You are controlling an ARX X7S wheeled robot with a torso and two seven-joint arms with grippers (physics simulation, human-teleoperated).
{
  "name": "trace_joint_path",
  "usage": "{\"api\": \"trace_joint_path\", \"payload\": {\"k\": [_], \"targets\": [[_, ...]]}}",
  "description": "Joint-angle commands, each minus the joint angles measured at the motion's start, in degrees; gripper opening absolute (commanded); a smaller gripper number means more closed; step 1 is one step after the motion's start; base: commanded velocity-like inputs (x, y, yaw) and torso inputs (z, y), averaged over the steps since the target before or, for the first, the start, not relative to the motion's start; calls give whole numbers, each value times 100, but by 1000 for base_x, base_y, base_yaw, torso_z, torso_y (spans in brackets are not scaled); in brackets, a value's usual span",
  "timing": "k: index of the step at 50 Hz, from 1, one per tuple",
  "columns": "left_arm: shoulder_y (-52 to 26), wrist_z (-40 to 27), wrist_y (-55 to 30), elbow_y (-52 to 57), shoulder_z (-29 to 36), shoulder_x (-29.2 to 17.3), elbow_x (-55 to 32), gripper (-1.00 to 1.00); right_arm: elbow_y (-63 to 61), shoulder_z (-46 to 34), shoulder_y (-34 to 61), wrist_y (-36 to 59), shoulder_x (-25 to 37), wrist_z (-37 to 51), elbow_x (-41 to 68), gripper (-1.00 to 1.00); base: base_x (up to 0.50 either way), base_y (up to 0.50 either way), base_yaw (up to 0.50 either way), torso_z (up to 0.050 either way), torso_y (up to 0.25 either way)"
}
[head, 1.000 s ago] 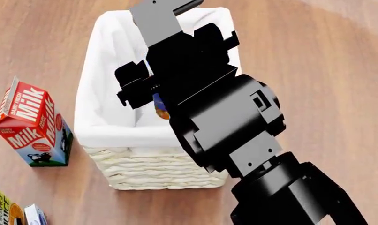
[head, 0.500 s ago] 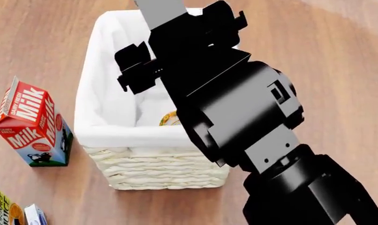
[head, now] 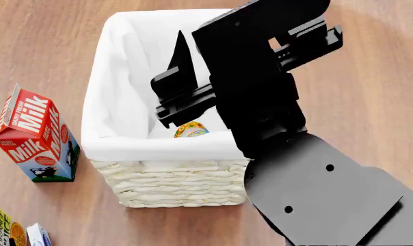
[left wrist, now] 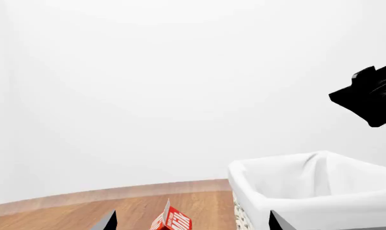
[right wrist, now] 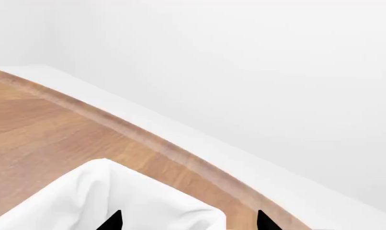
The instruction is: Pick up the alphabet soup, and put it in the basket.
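Alphabet soup (head: 190,129) sits inside basket (head: 167,179), mostly hidden; axis can't tell. Your right claw (head: 251,77) hangs over basket, spread, empty. Left claw (left wrist: 191,221): tips apart.

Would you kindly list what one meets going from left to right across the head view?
Orange carton at the lower corner → milk carton → basket, with the soup can lying inside it → the right arm's black pincer over the basket's right side.
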Motion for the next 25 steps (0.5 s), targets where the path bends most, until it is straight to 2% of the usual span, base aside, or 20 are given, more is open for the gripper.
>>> {"api": "trace_joint_path", "payload": {"k": [1, 3, 4, 5, 10, 13, 15, 21, 25], "targets": [[58, -85, 60, 33, -74, -21, 17, 100, -2021, 218, -2675, -2417, 1266, 516, -1212, 100, 0, 0, 0, 0, 0], [56, -96, 68, 31, -83, -20, 14, 100, -2055, 150, -3205, -3003, 1448, 664, -1774, 100, 0, 0, 0, 0, 0], [43, -97, 61, 19, -86, -17, 10, 100, -2016, 223, -3791, -3772, 1576, 761, -2020, 100, 0, 0, 0, 0, 0], [40, -103, 55, 17, -90, -14, 13, 100, -1977, 215, -4030, -4123, 1646, 804, -2260, 100, 0, 0, 0, 0, 0], [72, -152, 134, 20, -148, -39, 8, 100, -1391, 491, -5322, -5929, 1818, 1360, -2945, 100, 0, 0, 0, 0, 0], [40, -153, 146, -22, -147, -34, 8, 100, -516, 613, -5957, -7656, 1746, 1558, -3340, 100, 0, 0, 0, 0, 0], [8, -161, 166, -67, -144, -20, 30, 100, 162, 647, -6118, -8370, 1581, 1646, -3434, 100, 0, 0, 0, 0, 0], [32, -226, 352, -103, -174, -27, 125, 100, 536, 861, -6487, -9164, 1534, 1941, -3707, 100, 0, 0, 0, 0, 0], [82, -294, 583, -123, -205, -47, 224, 100, 692, 1223, -6831, -9694, 1391, 2324, -4362, 100, 0, 0, 0, 0, 0]]}}
